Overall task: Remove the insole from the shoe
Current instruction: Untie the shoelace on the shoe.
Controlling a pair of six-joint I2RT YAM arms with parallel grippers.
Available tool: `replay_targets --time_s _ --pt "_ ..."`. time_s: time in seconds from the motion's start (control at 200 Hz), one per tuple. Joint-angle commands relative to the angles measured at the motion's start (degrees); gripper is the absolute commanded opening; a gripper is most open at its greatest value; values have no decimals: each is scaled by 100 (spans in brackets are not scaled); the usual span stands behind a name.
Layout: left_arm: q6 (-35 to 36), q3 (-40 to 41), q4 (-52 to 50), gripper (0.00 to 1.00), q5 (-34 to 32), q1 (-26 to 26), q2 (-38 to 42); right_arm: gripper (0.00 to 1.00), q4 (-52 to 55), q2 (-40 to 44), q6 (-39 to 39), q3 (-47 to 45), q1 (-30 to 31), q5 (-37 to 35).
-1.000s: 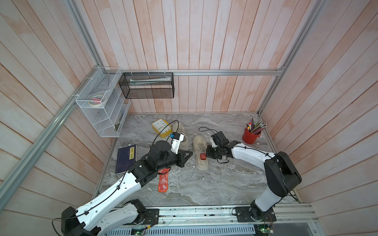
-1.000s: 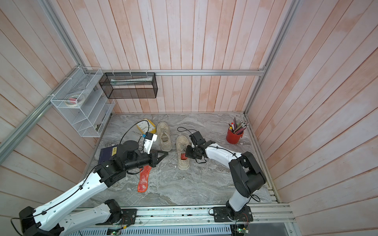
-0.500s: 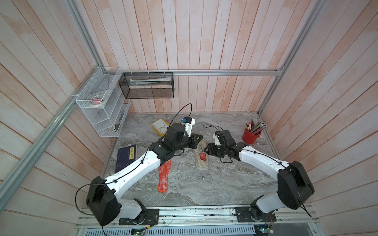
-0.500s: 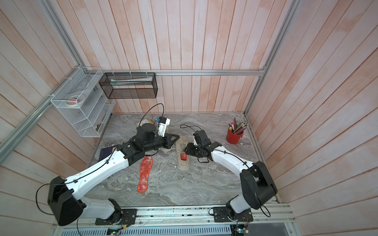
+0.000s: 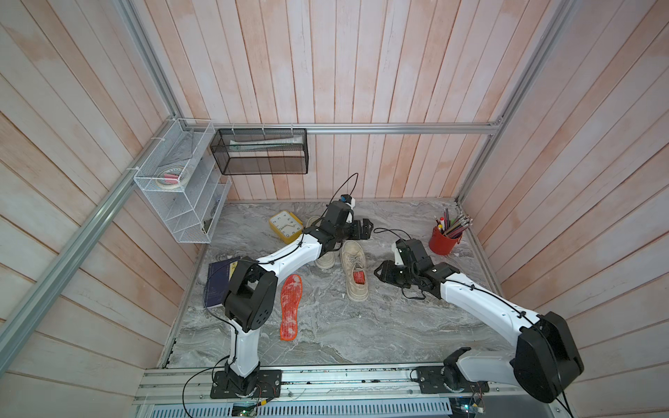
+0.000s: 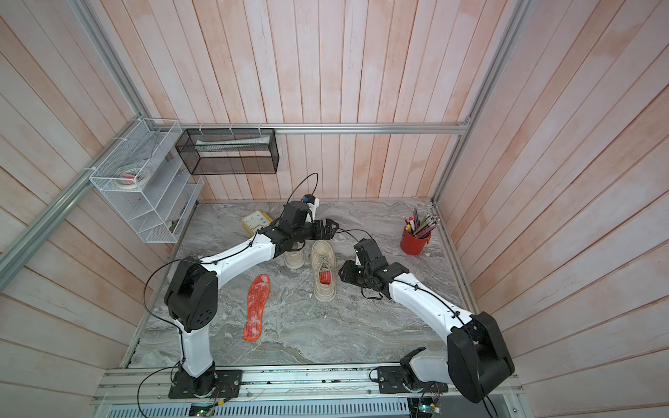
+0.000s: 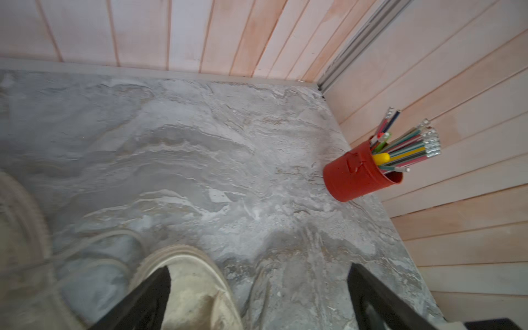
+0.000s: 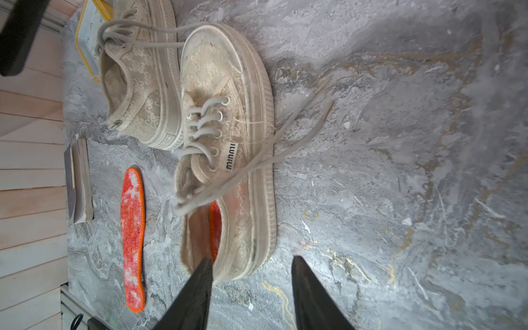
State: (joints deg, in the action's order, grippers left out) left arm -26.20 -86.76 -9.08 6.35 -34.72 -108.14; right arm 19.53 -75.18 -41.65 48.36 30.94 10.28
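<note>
Orange-edged red insole (image 5: pixel 290 307), mottled white, lies flat near shoe (image 5: pixel 355 269).

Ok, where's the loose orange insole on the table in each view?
Both top views: loose insole flat on the table, below centre, beside the laced shoe.
Left wrist: not in it.
Right wrist: loose insole between the laced shoe and the book.
Shared landmark: the laced shoe.

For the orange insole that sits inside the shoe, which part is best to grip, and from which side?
Probably the heel end of the insole: it stands tilted on edge in the opening of the shoe. Come down from above through the opening; the rest lies hidden under the laces.
</note>
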Motion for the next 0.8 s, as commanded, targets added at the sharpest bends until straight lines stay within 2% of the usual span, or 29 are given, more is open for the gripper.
replay_targets --time_s 0.0,0.07,0.19,0.355,0.52,0.795 --pt "446 493 -361 96 -494 192 1297 44 -108 -200 256 66 111 376" --pt "585 1109 -751 88 -378 208 1835 41 -115 -408 368 148 140 462" --pt "434 2242 -1239 73 338 91 2643 38 -111 -730 525 327 201 536" --pt "-162 3251 -987 71 1085 -362 3007 39 -216 -1034 596 495 251 657" --pt "-469 3200 -418 70 1500 -412 2421 41 -276 -1394 588 726 274 566" --pt "-505 2368 -696 57 1508 -408 1274 29 -249 -1852 476 1028 287 264"
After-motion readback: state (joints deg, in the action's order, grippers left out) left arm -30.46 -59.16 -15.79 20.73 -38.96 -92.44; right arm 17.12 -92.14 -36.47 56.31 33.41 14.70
